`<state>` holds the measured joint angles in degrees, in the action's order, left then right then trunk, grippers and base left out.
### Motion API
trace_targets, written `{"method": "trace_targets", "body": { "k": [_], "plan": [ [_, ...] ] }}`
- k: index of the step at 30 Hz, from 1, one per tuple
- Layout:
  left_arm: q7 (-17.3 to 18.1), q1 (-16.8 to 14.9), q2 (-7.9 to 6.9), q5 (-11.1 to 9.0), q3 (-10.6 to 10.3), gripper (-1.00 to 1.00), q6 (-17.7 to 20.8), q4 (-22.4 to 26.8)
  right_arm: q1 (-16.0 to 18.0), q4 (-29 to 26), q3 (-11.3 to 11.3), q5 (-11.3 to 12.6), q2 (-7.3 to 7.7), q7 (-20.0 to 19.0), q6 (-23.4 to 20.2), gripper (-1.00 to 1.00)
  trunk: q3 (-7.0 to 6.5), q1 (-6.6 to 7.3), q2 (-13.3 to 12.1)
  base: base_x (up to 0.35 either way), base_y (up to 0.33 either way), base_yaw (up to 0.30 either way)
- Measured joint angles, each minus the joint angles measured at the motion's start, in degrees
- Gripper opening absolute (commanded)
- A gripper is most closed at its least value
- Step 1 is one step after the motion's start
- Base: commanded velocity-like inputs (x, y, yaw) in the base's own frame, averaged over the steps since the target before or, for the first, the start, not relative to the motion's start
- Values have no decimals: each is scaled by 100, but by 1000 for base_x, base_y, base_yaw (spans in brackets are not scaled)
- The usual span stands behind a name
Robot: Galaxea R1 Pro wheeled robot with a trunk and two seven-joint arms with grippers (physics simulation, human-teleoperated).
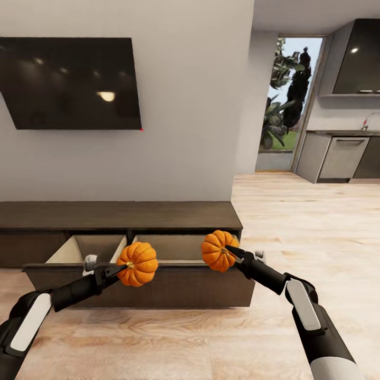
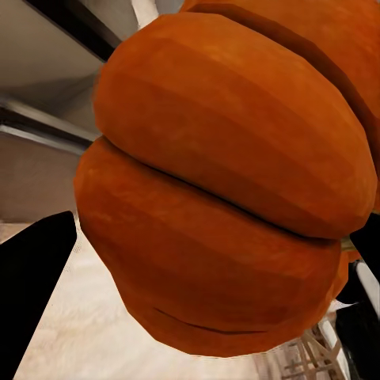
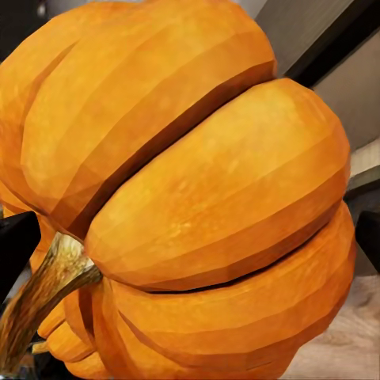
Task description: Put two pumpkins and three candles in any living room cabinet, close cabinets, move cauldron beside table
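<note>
The cabinet [image 1: 116, 215] is a long low dark brown unit against the wall, with two fronts pulled open onto a pale interior [image 1: 174, 247]. My left gripper [image 1: 124, 268] is shut on an orange ribbed pumpkin [image 1: 138, 264], held at the stem over the open front edge. My right gripper [image 1: 230, 252] is shut on the other pumpkin [image 1: 216, 250], held just above the right compartment's front edge. Each wrist view has its pumpkin [image 2: 229, 182] [image 3: 198, 190] very close up, with a dark finger [image 2: 32, 293] beside it, and a brown stem in the right view. The candles and cauldron are out of view.
A large black television [image 1: 71, 82] hangs on the grey wall above the cabinet. Wooden floor [image 1: 295, 221] runs past the cabinet's right end toward a kitchen counter [image 1: 343, 153] and a glass door [image 1: 287, 100].
</note>
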<state>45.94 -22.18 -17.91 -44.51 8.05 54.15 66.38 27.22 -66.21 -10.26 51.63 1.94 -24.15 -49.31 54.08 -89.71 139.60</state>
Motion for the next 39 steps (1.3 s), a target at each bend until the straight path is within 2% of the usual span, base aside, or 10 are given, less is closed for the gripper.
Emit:
{"method": "trace_targets", "body": {
  "k": [6, 12, 19, 28, 39],
  "plan": [
    [21, 0, -9, -4, 0, -100, 4, 39, 0, 21, 1, -1, 0, 0, 3, -100, 27, 0, 0, 0, -3, 248],
    [283, 0, -12, -15, -6, -100, 199, 52, 0, 31, -8, 14, 0, 0, 4, -100, -53, 131, -239, 0, 0, 243],
    [304, -1, 2, -14, -39, -100, 232, 45, 0, 50, -11, 57, 1, -1, -2, -100, -143, 285, -520, 0, 0, 174],
    [300, -3, 7, -11, -45, -100, 233, 41, -2, 234, -18, 65, 1, -8, -2, -100, -241, 483, -881, 0, 0, -82],
    [300, -4, 8, -16, -46, -100, 239, 41, -2, 238, -19, 64, 1, -10, -2, -100, -361, 725, -1322, 0, 0, -184]
  ]
}}
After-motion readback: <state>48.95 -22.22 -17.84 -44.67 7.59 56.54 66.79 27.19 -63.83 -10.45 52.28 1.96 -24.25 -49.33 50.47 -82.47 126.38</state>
